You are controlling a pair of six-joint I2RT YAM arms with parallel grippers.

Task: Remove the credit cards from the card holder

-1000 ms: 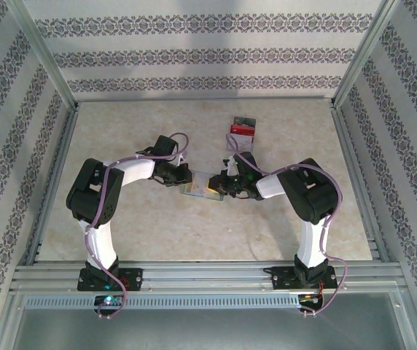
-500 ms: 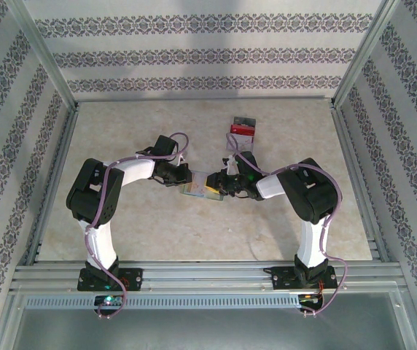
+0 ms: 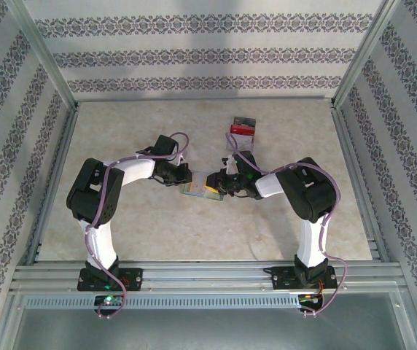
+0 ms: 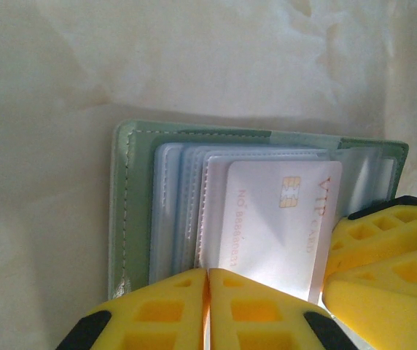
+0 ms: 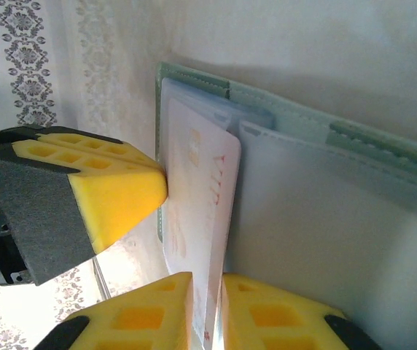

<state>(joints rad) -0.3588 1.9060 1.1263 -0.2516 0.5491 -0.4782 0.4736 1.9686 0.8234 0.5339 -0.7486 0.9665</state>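
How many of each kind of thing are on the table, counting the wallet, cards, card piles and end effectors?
Grey-green bifold card holder: 1
White plastic VIP card showing in it: 1
Loose red and grey card pile: 1
Yellow-fingered end effectors: 2 (left end effector, right end effector)
Total: 5
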